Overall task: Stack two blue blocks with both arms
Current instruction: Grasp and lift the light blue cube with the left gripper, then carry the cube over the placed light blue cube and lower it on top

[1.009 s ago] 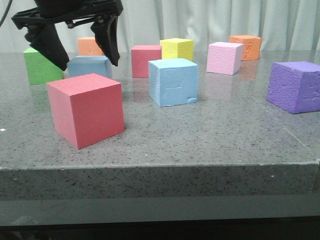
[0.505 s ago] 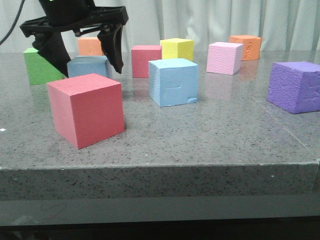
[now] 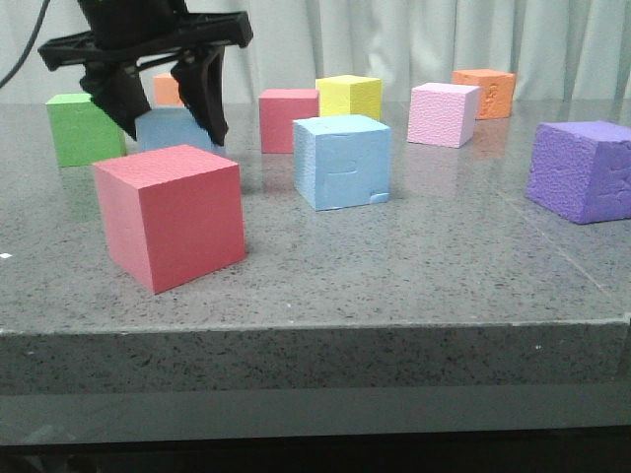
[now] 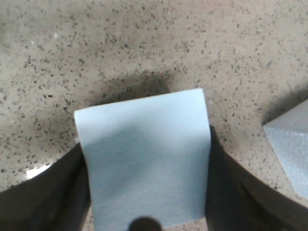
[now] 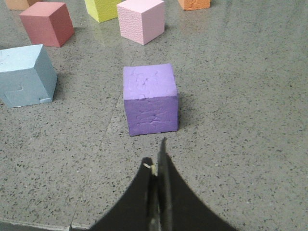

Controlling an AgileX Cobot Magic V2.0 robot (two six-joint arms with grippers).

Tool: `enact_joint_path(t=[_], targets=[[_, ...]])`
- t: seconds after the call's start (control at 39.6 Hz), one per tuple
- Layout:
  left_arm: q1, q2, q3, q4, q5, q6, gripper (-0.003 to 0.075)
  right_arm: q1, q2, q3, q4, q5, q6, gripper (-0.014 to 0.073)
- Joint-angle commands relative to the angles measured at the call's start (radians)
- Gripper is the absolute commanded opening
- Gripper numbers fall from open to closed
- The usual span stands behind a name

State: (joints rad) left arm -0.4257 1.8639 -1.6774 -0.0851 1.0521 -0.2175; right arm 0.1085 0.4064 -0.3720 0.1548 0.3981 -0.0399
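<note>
Front view: the left gripper (image 3: 170, 116) stands over the far blue block (image 3: 170, 128) on the grey counter (image 3: 394, 266). One dark finger sits on each side of that block, against its faces. The near blue block (image 3: 342, 161) rests apart, off to the outer side of the right-hand finger. A red block (image 3: 170, 215) stands in front of the fingers and hides the lower part of the far blue block. The right gripper does not appear here.

Left wrist view: the far blue block (image 4: 144, 156) fills the space between the two fingers (image 4: 45, 195), which bear on its two opposite sides. The left gripper (image 4: 144, 192) is clamped on it.

Right wrist view: the right gripper (image 5: 158, 166) has its fingers pressed together, holding nothing. The purple block (image 5: 150, 98) lies just beyond the fingertips, not touching. The near blue block (image 5: 26, 74) lies well to one side.
</note>
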Motion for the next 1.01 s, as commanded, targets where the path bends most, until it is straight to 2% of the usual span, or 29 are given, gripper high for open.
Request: enact_joint_path(t=[0.0,0.28,0.73,0.98], targets=[[-0.005,-0.052,-0.095,0.001,0.025,-0.01,0.0241,-0.007,0.003,-0.027,0.008,-0.076,-0.01,-0.0067],[-0.021,-0.052,-0.334,0.001,0.217,-0.01,0.0241,-0.007,0.003,-0.027,0.008,-0.078,-0.01,-0.0067],[-0.205,-0.037,-0.37,-0.001,0.185,0.01,0.0242,-0.007,0.003,-0.027,0.01,-0.077,-0.01,-0.0067],[-0.22,0.004,-0.37,-0.057,0.174,0.01,0.0242,-0.007,0.003,-0.027,0.015,-0.077,-0.01,-0.0067]])
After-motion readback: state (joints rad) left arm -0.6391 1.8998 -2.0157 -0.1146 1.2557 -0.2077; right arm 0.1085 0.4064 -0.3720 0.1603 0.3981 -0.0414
